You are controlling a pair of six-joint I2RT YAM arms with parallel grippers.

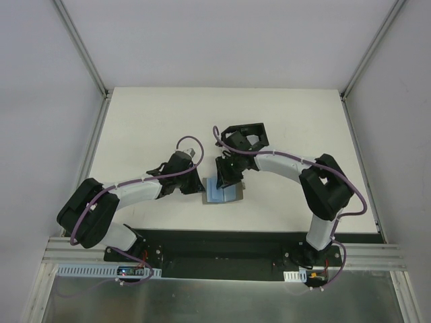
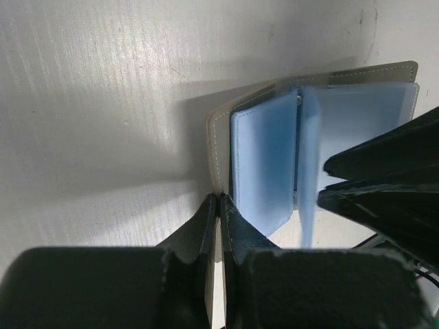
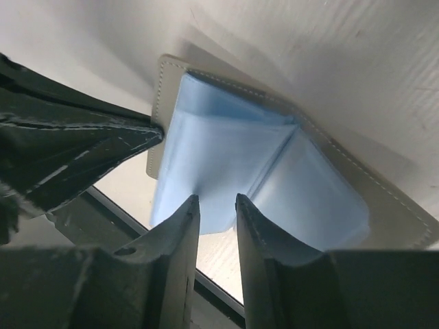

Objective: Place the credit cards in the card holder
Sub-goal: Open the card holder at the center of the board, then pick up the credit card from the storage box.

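Note:
The card holder point(image 1: 223, 195) lies opened on the white table, grey cover down, pale blue sleeves point(image 2: 264, 161) fanned upward. My left gripper point(image 2: 218, 199) is shut on the left edge of its grey cover point(image 2: 216, 137), holding it from the left point(image 1: 204, 187). My right gripper point(image 3: 216, 200) stands slightly open right over the blue sleeves point(image 3: 226, 147), tips at a sleeve's edge, nothing between the fingers. In the top view the right gripper point(image 1: 228, 180) hangs above the holder's far side. The credit cards are out of view.
The table's near edge and a dark rail point(image 3: 212, 284) run just below the holder. The black base plate point(image 1: 222, 245) holds both arm bases. Aluminium frame posts point(image 1: 101, 87) and pale walls enclose the table on three sides.

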